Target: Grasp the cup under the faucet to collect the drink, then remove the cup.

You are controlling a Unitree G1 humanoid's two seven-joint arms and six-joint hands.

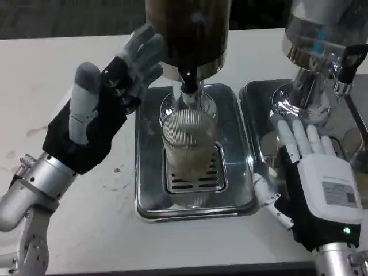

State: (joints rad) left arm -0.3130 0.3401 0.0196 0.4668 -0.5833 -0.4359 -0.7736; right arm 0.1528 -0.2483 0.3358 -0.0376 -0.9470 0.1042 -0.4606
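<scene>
A clear ribbed cup (188,150) stands on the slotted grate of a steel drip tray (150,198), directly under the black faucet (188,83) of a dark drink dispenser (190,34). It looks empty. My left hand (106,100) is raised to the left of the cup, fingers spread, fingertips close to the faucet and dispenser base, holding nothing. My right hand (313,172) is held above the right-hand tray, fingers straight and apart from the cup.
A second dispenser with a chrome base (313,75) and its own steel tray (259,109) stands at the right, the tray under my right hand. White table (63,57) stretches left and in front of the trays.
</scene>
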